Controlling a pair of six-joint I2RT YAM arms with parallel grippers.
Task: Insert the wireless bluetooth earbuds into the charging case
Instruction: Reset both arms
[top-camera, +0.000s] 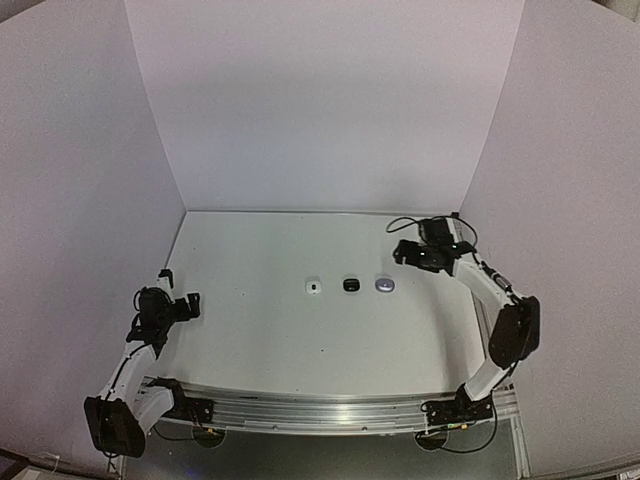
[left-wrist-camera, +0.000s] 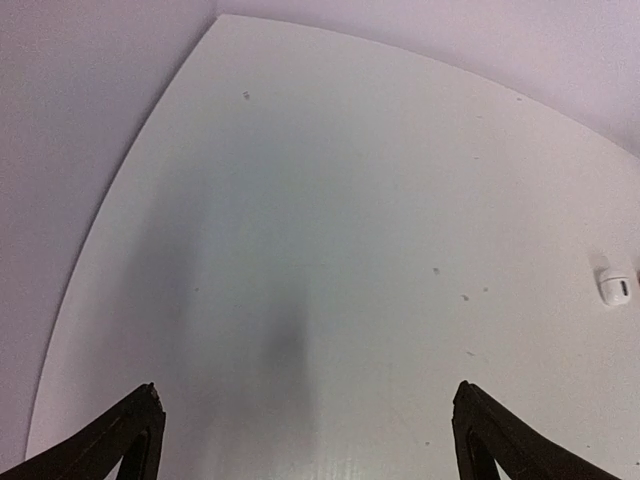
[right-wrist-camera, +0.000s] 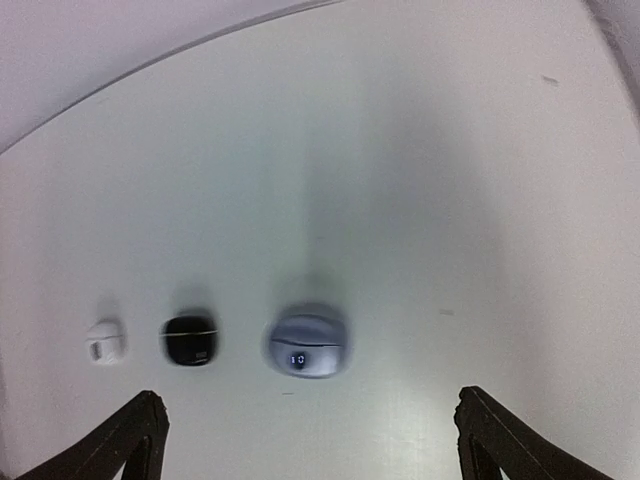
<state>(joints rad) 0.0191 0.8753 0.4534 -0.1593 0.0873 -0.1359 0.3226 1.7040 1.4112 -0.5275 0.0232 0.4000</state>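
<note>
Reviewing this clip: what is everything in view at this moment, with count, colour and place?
white case: one, white, left end of a row mid-table
black case: one, black, middle of the row
grey case: one, silvery grey, right end of the row
earbuds: none visible loose
table: one, white
walls: three, white, around the table
cable: black, far right, by the right arm
left gripper: black, open, empty, over the table's left side
right gripper: black, open, empty, beyond the grey case
</note>
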